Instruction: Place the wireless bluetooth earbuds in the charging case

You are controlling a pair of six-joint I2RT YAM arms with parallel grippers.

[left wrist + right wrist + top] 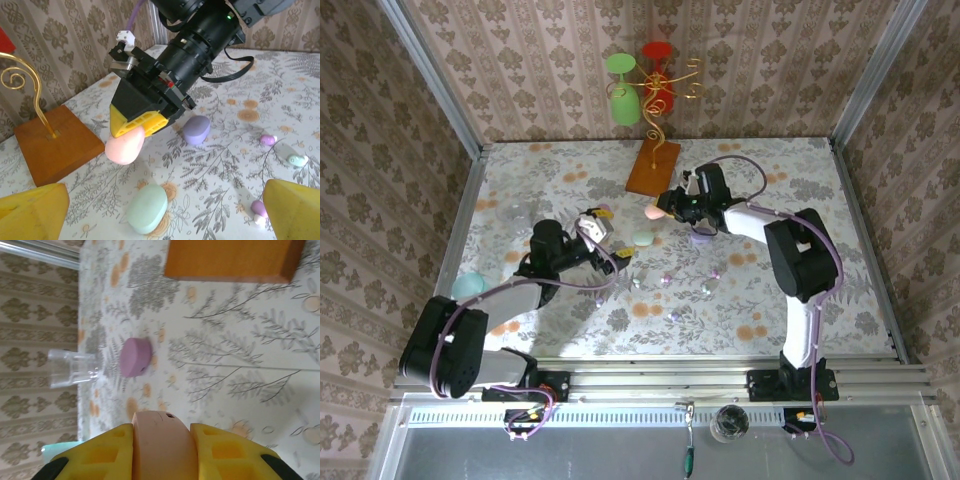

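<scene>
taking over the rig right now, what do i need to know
Right tool: shut on the pink case, whose lid looks shut.
Left tool: open, empty, with the green case just ahead.
Purple case lies on the table.
Loose on the table: purple bud, mint bud, purple-white bud.
Done: pink case picked up; no bud visibly seated.
Left: open a case, seat the buds.
</scene>
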